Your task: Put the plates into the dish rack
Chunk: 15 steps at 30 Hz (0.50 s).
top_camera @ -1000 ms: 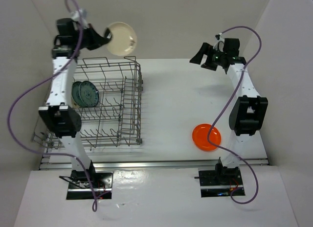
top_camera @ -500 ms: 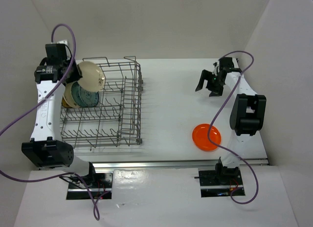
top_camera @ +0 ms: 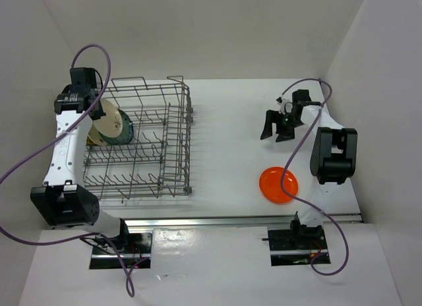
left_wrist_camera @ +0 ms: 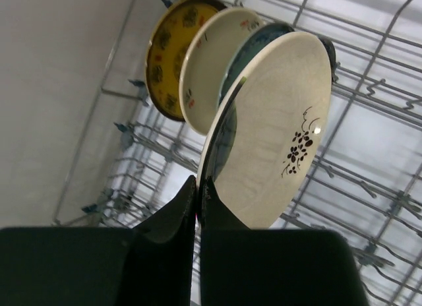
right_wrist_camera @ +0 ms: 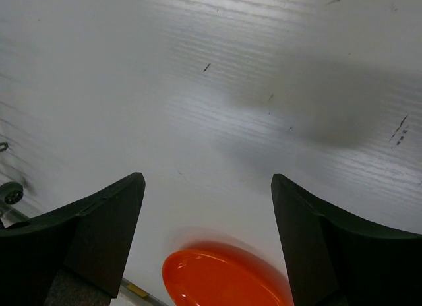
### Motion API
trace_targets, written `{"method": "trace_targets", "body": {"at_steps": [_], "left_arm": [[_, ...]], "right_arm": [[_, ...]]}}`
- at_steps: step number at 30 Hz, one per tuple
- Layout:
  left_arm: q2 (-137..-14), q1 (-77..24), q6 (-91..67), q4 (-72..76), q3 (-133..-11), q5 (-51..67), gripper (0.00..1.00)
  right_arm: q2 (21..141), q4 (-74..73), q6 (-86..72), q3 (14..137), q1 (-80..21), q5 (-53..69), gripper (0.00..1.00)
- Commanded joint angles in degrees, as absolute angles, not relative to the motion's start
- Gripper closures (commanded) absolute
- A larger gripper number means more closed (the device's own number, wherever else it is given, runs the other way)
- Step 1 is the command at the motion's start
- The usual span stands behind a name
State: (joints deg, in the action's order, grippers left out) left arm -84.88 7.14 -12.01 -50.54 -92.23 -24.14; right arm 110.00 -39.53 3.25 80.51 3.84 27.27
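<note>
white table top (top_camera: 224,128), enclosed by plain white walls. the dish rack (top_camera: 186,141) stands on the left side of the table, beside the left arm.

left gripper (left_wrist_camera: 198,186): the fingers are closed almost fully and pinch the upper rim of a cream plate (left_wrist_camera: 277,128) that carries a small black flower mark. this plate is held tilted in the air over the rack at its far left end. in the left wrist view it rises directly above the fingertips. its rim is not yet seated between the tines.

three more plates stand on edge in one row behind it:
- a blue-green plate (left_wrist_camera: 258,42), mostly hidden
- a second cream plate (left_wrist_camera: 208,62)
- a yellow patterned plate (left_wrist_camera: 168,52), nearest the rack wall

right gripper (top_camera: 275,126): the jaws are wide apart and hold nothing. it hovers over bare table on the right side, fingers pointing down.

the orange plate (top_camera: 278,184) lies flat on the table, nearer the arm bases than the right gripper and apart from it. in the right wrist view it appears at the lower edge, between the two fingers, untouched.
</note>
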Motion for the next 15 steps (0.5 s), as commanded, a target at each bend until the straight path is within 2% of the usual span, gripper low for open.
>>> {"method": "trace_targets", "body": {"at_steps": [1, 2, 4, 5, 7, 10, 15], "left_arm": [[-85.42, 5.11, -6.96, -43.87, -93.16, -28.81, 1.0], [-86.65, 4.49, -3.99, -43.16, -93.77, -29.52, 1.0], [-87.88, 3.35, -0.81, -41.4, -93.78, -30.84, 1.0], [-88.5, 2.64, 1.56, -40.79, -93.78, -31.37, 1.0], [-90.17, 2.11, 2.37, -40.0, -93.78, -31.38, 1.0], [-91.49, 2.11, 2.9, -39.47, -94.48, -27.27, 1.0], [-93.43, 1.58, 2.9, -38.23, -93.96, -26.72, 1.0]], "right_arm": [[106.09, -38.94, 5.89, 78.66, 2.9, 27.26, 0.16], [105.3, -38.94, 5.89, 77.88, 2.38, 26.55, 0.16], [104.16, -39.55, 5.89, 77.34, 2.37, 25.24, 0.22], [102.76, -39.55, 6.41, 76.73, 2.37, 24.7, 0.31], [101.43, -39.55, 6.42, 75.33, 2.37, 22.69, 0.37], [99.32, -39.55, 6.42, 73.48, 2.37, 22.06, 0.37], [98.26, -40.34, 5.89, 71.55, 1.85, 18.55, 0.37]]}}
